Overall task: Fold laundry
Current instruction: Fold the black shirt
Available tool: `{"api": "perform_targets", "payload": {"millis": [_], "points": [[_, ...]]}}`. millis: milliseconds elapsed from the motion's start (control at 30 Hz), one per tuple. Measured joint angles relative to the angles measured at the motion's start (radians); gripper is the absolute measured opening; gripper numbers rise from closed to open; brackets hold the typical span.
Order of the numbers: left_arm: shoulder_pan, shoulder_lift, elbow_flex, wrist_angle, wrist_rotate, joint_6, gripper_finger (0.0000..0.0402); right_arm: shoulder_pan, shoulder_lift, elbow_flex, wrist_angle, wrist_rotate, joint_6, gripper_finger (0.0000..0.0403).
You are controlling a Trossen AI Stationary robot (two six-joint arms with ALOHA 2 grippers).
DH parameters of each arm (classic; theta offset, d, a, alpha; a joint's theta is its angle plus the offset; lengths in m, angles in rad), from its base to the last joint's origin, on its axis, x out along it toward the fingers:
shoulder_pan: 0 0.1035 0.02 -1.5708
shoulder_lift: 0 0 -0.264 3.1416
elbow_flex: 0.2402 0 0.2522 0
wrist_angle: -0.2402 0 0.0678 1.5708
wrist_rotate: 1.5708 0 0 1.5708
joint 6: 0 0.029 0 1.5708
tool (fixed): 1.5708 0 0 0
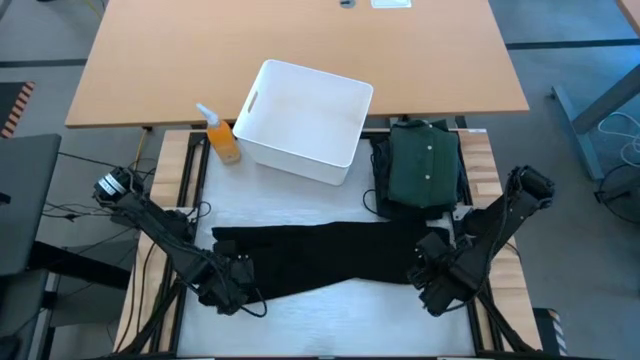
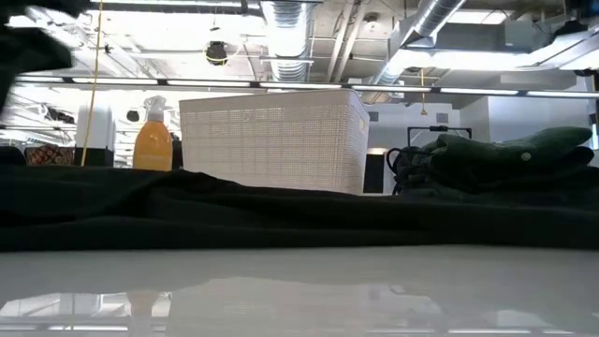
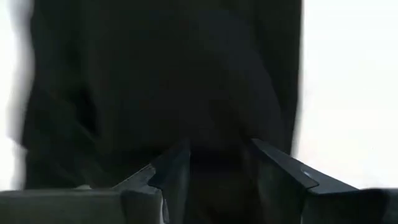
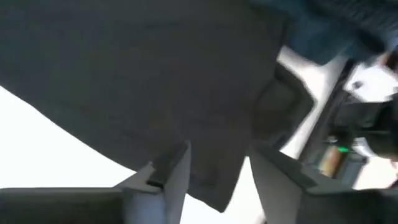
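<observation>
Behind dark trousers (image 1: 330,255) — white bin (image 1: 305,120), empty.

A white work surface (image 1: 330,320) is flanked by pale wooden slats (image 1: 482,160) on either side, with a light wooden desk (image 1: 300,50) set directly beyond it. Grey flooring (image 1: 580,40) is seen around the furniture, and cables (image 1: 70,210) are trailed across it at one side. An exposed ceiling is shown in the level view, where silver ventilation ducts (image 2: 290,37) and pipes (image 2: 430,19) are hung among long strip lights (image 2: 187,6). A yellow line (image 2: 92,84) hangs down.
</observation>
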Motion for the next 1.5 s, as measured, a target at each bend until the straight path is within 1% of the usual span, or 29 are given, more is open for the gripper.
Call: {"api": "perform_targets", "payload": {"millis": [100, 167, 267, 367, 433, 533, 633, 700, 767, 800, 867, 933, 967, 1033, 1100, 1167, 1233, 1300, 1367, 1500], "points": [[-0.001, 0.0, 0.0, 0.092, -0.205, 0.058, 0.016, 0.008, -0.002, -0.091, 0.071, -0.011, 0.055, 0.0225], [0.003, 0.0, 0.001, 0.191, -0.284, 0.136, 0.0161, 0.009, -0.013, -0.158, 0.104, -0.042, 0.111, 0.0245], [0.011, 0.0, 0.001, 0.345, -0.36, 0.255, 0.0162, 0.023, -0.038, -0.264, 0.154, -0.07, 0.239, 0.0265], [0.022, 0.0, 0.001, 0.471, -0.404, 0.34, 0.0162, 0.055, -0.061, -0.368, 0.24, -0.072, 0.35, 0.0271], [0.026, 0.0, 0.001, 0.52, -0.427, 0.375, 0.0162, 0.066, -0.065, -0.432, 0.317, -0.093, 0.358, 0.0272], [0.029, 0.0, 0.001, 0.55, -0.455, 0.393, 0.0162, 0.065, -0.065, -0.511, 0.469, -0.095, 0.359, 0.0272], [0.03, 0.0, 0.001, 0.548, -0.487, 0.383, 0.0162, 0.072, -0.069, -0.563, 0.547, -0.06, 0.355, 0.0269], [0.03, 0.0, 0.001, 0.55, -0.505, 0.371, 0.0162, 0.082, -0.069, -0.568, 0.559, -0.046, 0.337, 0.0253], [0.032, 0.001, 0.001, 0.556, -0.518, 0.366, 0.0162, 0.09, -0.07, -0.561, 0.562, -0.039, 0.308, 0.0214], [0.036, 0.001, -0.001, 0.573, -0.526, 0.366, 0.0162, 0.093, -0.07, -0.553, 0.564, -0.031, 0.28, 0.0186], [0.046, 0.001, -0.03, 0.663, -0.535, 0.377, 0.0162, 0.102, -0.068, -0.526, 0.564, -0.038, 0.2, 0.0116], [0.062, 0.002, -0.074, 0.771, -0.538, 0.407, 0.0162, 0.11, -0.066, -0.478, 0.543, -0.079, 0.116, 0.0045], [0.071, 0.002, -0.098, 0.833, -0.538, 0.42, 0.0162, 0.115, -0.065, -0.447, 0.516, -0.1, 0.081, 0.0032], [0.098, 0.002, -0.157, 0.978, -0.537, 0.432, 0.0162, 0.119, -0.066, -0.363, 0.434, -0.139, 0.015, 0.0032], [0.125, 0.002, -0.224, 1.126, -0.527, 0.445, 0.0161, 0.125, -0.066, -0.262, 0.311, -0.161, -0.038, 0.0041], [0.157, 0.02, -0.277, 1.269, -0.48, 0.47, 0.0157, 0.129, -0.066, -0.148, 0.19, -0.148, -0.074, 0.0044], [0.185, 0.068, -0.298, 1.39, -0.419, 0.495, 0.0151, 0.13, -0.066, -0.027, 0.075, -0.112, -0.097, 0.0041], [0.21, 0.151, -0.282, 1.465, -0.359, 0.52, 0.0144, 0.131, -0.067, 0.085, -0.006, -0.059, -0.133, 0.0037], [0.231, 0.247, -0.231, 1.505, -0.324, 0.54, 0.0137, 0.131, -0.067, 0.19, -0.044, 0.008, -0.184, 0.0037], [0.284, 0.428, -0.089, 1.504, -0.348, 0.527, 0.0124, 0.112, -0.066, 0.359, -0.059, 0.133, -0.327, 0.0037]]}}
